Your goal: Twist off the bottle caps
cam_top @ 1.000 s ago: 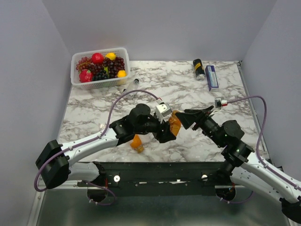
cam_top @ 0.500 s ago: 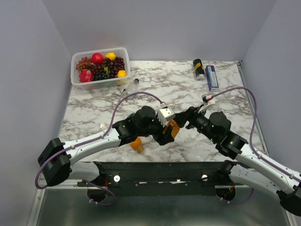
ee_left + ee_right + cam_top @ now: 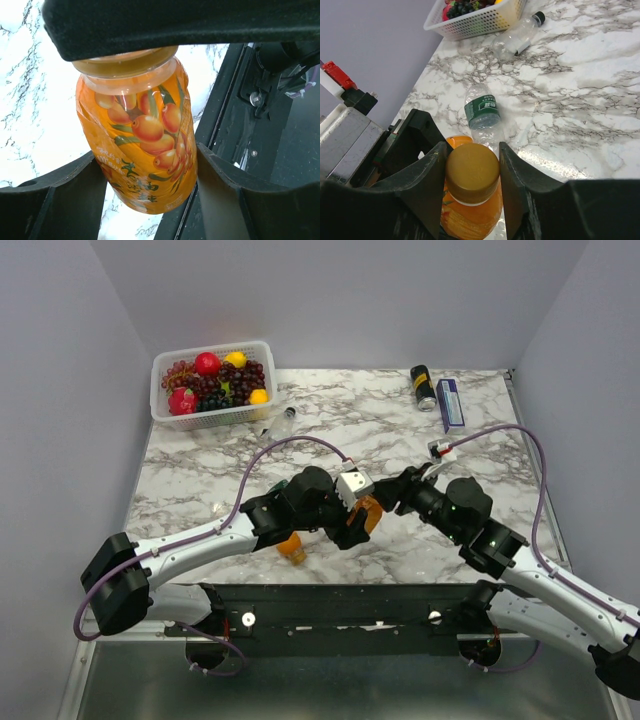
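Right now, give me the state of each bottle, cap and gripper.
held juice bottle: tilted, full
cap: on the held juice bottle
left gripper: jaws shut on the held juice bottle
right gripper: jaws shut on the cap
second juice bottle: lying down, partly hidden
green-label bottle: lying down
far clear bottle: lying down, dark cap on
can: lying down

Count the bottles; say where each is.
4. One juice bottle sits in the left fingers, the right fingers on its cap; another juice bottle under the left arm; a clear bottle by the basket; a green-labelled bottle left of centre.
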Available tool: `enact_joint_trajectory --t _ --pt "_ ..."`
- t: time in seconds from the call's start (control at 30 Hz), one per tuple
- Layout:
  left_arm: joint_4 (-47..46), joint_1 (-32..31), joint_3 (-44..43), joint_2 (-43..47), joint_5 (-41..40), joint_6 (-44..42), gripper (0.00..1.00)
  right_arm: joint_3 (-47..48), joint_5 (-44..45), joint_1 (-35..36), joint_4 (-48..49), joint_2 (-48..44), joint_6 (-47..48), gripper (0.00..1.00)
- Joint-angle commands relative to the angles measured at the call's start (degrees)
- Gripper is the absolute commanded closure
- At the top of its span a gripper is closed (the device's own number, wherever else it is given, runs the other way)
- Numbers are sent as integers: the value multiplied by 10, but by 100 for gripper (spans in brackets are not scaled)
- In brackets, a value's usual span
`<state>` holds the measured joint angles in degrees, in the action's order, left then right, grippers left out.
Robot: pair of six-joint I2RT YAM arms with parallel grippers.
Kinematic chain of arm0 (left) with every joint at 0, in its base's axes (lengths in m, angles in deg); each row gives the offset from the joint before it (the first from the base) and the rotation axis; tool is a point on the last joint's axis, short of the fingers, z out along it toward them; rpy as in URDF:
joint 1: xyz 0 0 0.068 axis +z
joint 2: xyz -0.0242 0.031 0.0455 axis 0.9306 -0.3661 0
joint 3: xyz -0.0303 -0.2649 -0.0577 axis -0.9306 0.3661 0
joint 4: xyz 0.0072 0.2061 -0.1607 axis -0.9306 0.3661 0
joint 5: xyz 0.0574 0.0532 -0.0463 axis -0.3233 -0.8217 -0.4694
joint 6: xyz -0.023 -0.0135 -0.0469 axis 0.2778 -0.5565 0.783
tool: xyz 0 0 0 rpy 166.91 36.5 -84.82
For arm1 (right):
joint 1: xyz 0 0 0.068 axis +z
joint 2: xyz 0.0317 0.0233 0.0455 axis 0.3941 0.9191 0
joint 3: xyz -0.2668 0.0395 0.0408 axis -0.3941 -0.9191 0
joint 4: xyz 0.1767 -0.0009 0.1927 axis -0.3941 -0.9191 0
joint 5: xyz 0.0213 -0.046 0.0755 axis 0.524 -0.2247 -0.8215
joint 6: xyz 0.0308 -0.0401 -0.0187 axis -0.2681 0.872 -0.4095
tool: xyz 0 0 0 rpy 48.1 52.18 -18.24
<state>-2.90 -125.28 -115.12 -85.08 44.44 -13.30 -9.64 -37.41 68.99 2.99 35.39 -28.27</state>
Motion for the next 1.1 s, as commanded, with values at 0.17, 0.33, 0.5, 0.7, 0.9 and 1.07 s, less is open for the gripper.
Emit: enact_joint_trajectory --t 0.17,0.33,0.5,0.7,0.9,1.07 --pt "-4 -4 -15 20 -41 -8 46 17 -20 0 -6 15 1 99" --pt "-15 -4 -9 26 -34 -9 12 11 -16 0 -2 12 -4 99" --pt "-19 -4 -8 25 -33 -9 6 13 -37 1 15 21 -9 99" --pt "-17 -4 -9 13 -39 -9 6 9 -85 1 57 37 -20 99" --pt "-4 -4 -13 4 -37 -8 41 -1 -102 0 84 37 -15 99" --pt "-15 -3 -8 14 -14 -9 53 -15 -101 -2 90 24 0 99"
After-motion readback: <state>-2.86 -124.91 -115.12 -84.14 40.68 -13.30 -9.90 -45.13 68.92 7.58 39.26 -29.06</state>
